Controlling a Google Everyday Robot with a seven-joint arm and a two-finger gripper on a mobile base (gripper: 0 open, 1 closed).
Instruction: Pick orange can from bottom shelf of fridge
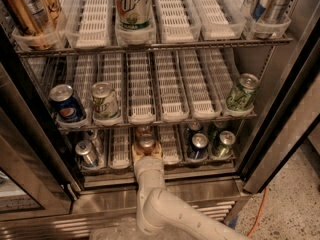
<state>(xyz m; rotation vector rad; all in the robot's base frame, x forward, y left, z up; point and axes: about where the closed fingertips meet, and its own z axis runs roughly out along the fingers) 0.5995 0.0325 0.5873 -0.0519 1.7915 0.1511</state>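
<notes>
Stainless steel frames the open fridge [176, 185], and your target, the orange can [146, 143], stands upright at the front of the bottom shelf [120, 153], in a lane near the middle. The gripper [146, 154] is right at the can's near side, low against its body, with the arm [160, 209] reaching in from below the can and outside the door sill. The claw has closed on the can, but you cannot tell how secure the grip is, so treat the hold as unproven. If the grip is shallow or low on the can, expect it to tip or slide out as you draw back. The middle shelf [170, 118] runs close above the can, so a steep lift could knock the lid against the wire. A second can [145, 131] stands just behind the orange one and looks to be touching it; a push forward would shove both deeper. The silver can [86, 153] to the left and the dark can [199, 145] to the right are well apart from it, so a straight pull should miss them.
</notes>
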